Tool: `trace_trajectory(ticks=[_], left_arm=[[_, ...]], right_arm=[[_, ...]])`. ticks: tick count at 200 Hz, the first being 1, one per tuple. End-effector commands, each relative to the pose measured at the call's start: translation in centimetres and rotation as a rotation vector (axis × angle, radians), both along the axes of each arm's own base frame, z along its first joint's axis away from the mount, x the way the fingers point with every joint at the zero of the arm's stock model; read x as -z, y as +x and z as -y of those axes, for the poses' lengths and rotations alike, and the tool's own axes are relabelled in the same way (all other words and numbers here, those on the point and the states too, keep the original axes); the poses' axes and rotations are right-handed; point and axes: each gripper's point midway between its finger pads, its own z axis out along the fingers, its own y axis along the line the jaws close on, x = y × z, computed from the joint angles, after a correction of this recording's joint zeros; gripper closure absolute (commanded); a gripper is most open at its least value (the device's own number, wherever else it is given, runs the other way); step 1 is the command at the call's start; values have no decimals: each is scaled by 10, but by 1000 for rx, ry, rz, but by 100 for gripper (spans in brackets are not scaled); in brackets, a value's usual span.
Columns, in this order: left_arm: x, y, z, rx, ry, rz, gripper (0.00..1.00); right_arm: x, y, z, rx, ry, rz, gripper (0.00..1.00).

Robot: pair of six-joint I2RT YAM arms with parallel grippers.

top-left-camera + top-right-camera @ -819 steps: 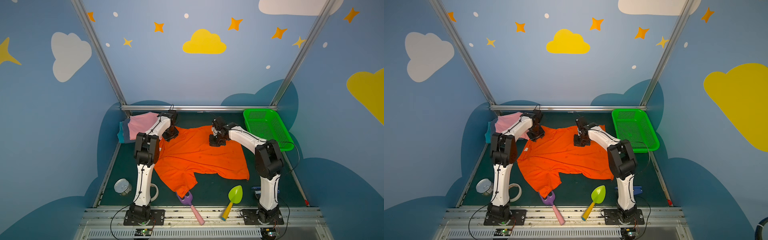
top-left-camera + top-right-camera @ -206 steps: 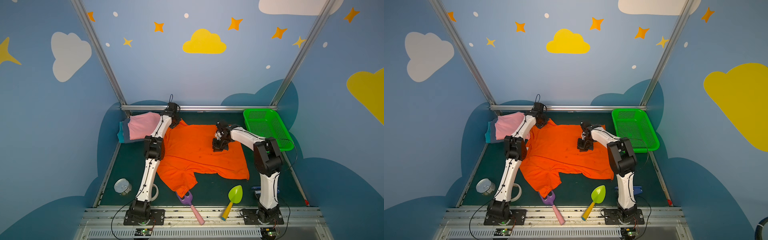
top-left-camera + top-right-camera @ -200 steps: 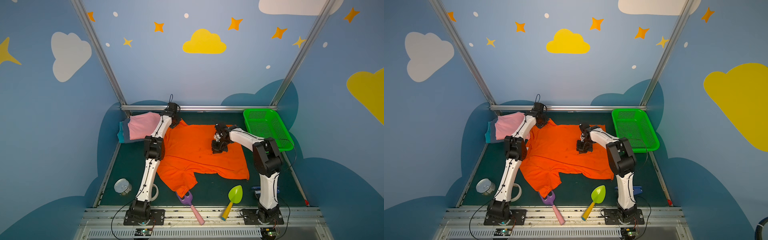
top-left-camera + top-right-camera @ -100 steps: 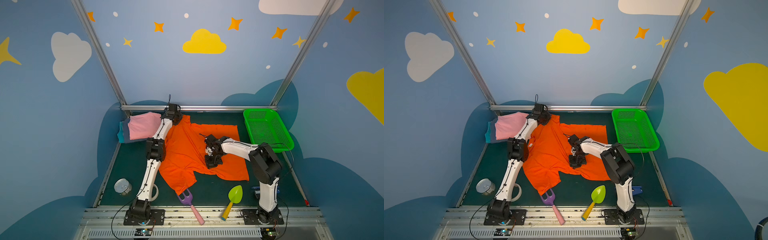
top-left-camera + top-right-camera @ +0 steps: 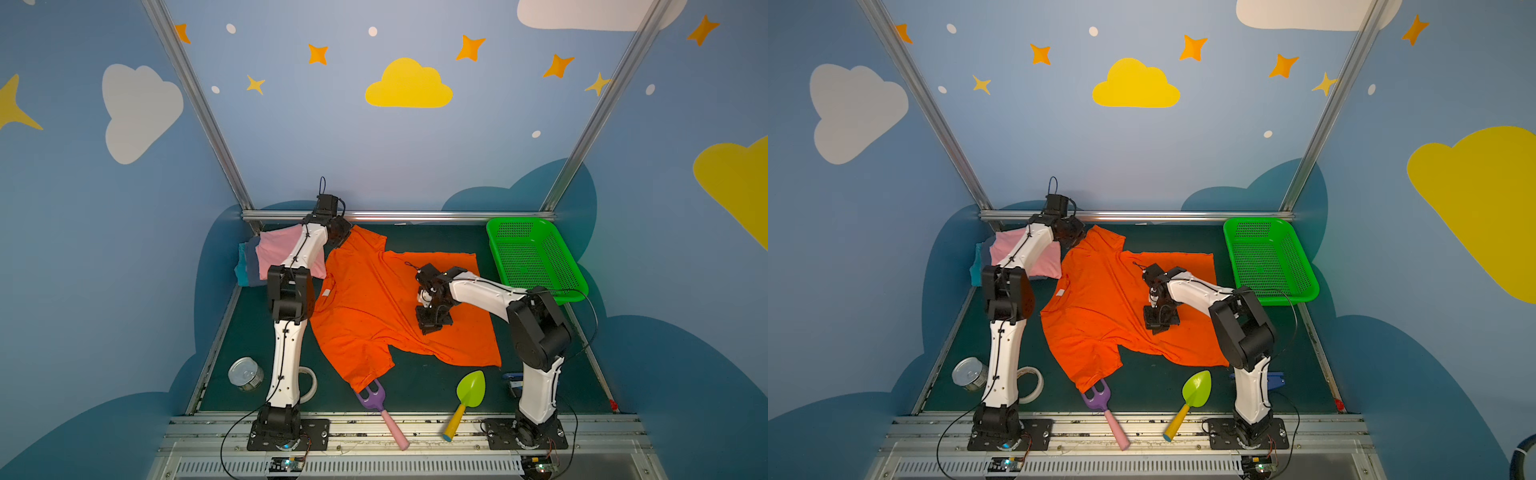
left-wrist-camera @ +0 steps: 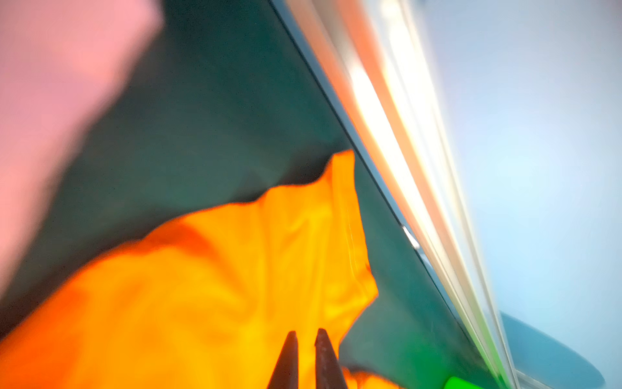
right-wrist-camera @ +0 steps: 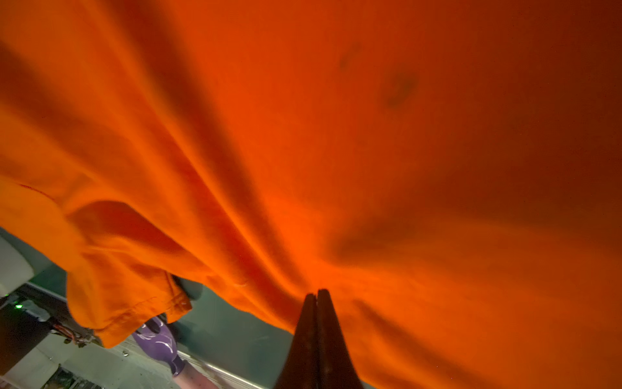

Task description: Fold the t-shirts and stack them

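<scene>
- A booth with blue walls painted with clouds and stars encloses a dark green table mat (image 5: 415, 399), with both arm bases bolted along its near edge.
- Nearest on the mat lie a purple toy fork (image 5: 372, 395) and a green toy spade (image 5: 471, 388). A tin can (image 5: 245, 374) and a roll of tape (image 5: 309, 384) sit near the left arm's base.
- The fork's tines touch the near sleeve of the orange t-shirt (image 5: 365, 307). The shirt is spread, wrinkled and unfolded, over the middle of the mat.
- The right gripper (image 7: 317, 293) is down on the shirt's middle. Its jaws are pressed together on a ridge of orange cloth, and creases run in toward the tips.
- To the far right stands a green basket (image 5: 536, 266), apart from the shirt.
- The left gripper (image 6: 306, 331) is at the shirt's far sleeve by the back rail. Its jaws are almost together with a thin slit between them, and whether they nip the cloth cannot be told.
- At the far left is a folded stack, with the pink t-shirt (image 5: 276, 249) on top. The edges of a grey-blue t-shirt (image 5: 250, 266) and a teal t-shirt (image 5: 240, 266) show beneath it, partly behind the left arm.
</scene>
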Motion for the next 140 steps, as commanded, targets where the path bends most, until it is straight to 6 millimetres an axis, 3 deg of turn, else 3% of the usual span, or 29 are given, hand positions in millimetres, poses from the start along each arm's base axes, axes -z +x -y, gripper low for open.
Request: trace_trajectory(ticks=[1, 24, 50, 75, 91, 140], left_arm=[[-28, -29, -18, 1, 102, 30, 84], [-36, -39, -24, 5, 137, 35, 74], [-29, -28, -14, 65, 140, 27, 50], [-6, -9, -6, 101, 177, -27, 46], [10, 2, 0, 124, 211, -59, 46], [50, 33, 7, 129, 220, -16, 41]], right_arm=[[-59, 44, 15, 26, 38, 167, 100], [-87, 90, 46, 100, 7, 260, 100], [-100, 135, 81, 177, -35, 318, 100], [-92, 175, 114, 254, -89, 322, 96], [-77, 197, 131, 304, -107, 286, 92], [-45, 258, 142, 252, -153, 332, 86]])
